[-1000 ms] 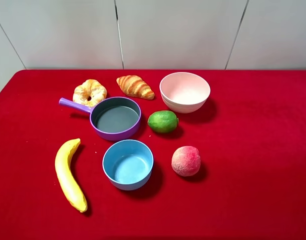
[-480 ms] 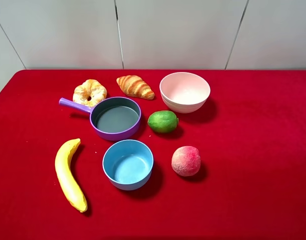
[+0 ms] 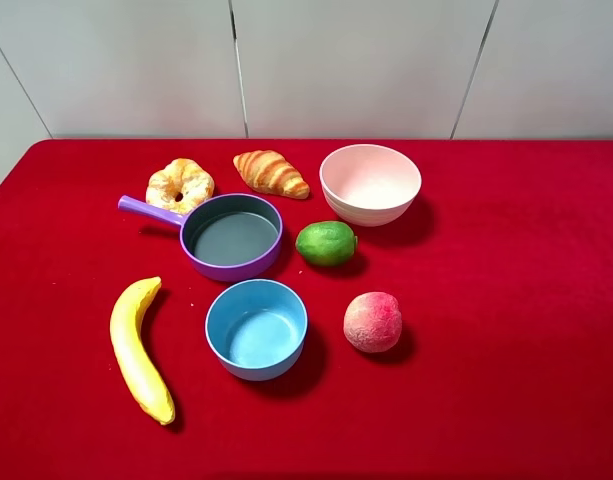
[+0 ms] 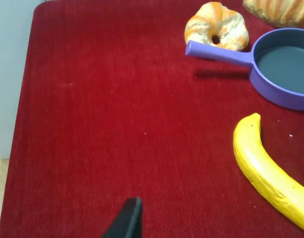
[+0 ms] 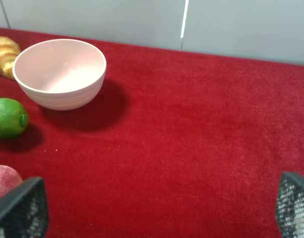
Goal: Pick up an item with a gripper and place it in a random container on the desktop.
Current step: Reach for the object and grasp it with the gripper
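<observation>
The pinkish-red peach (image 3: 372, 322) sits on the red desktop (image 3: 516, 300) at the right of the middle, free of any gripper; its edge also shows in the right wrist view (image 5: 2, 179). The purple pan (image 3: 229, 268) with a grey inside stands empty to its upper left, handle pointing left; it also shows in the left wrist view (image 4: 285, 97). No arm shows in the high view. My right gripper (image 5: 156, 210) is part open and empty, over the cloth to the right of the peach. Of my left gripper only one black fingertip (image 4: 126, 222) shows.
A blue bowl (image 3: 218, 345) stands left of the peach, and a green lime (image 3: 326, 243) and a pink bowl (image 3: 370, 205) behind it. A banana (image 3: 138, 348) lies at the front left. A croissant (image 3: 271, 172) and a ring-shaped pastry (image 3: 180, 184) lie behind the pan.
</observation>
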### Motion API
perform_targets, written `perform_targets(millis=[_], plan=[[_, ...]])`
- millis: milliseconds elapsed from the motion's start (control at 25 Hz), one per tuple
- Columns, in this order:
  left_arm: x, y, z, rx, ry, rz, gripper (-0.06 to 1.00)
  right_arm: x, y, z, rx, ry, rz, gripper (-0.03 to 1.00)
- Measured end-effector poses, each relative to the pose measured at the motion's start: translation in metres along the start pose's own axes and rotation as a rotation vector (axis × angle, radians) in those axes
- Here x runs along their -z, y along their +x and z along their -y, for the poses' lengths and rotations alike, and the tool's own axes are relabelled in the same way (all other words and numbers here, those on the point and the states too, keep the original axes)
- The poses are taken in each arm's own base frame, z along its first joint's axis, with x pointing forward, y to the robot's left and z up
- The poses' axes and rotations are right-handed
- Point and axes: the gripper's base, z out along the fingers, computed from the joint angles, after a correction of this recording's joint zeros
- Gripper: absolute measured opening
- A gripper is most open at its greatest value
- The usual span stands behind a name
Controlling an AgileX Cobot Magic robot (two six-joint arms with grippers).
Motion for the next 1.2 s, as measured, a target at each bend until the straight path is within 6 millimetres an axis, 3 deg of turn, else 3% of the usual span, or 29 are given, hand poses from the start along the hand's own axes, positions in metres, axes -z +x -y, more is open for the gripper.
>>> perform_targets(millis=[1200], plan=[[0.0000, 0.0000, 0.0000, 0.000, 0.000, 0.000, 0.99, -0.0005, -0.0003, -0.0003, -0.002, -0.004, -0.003, 0.69]])
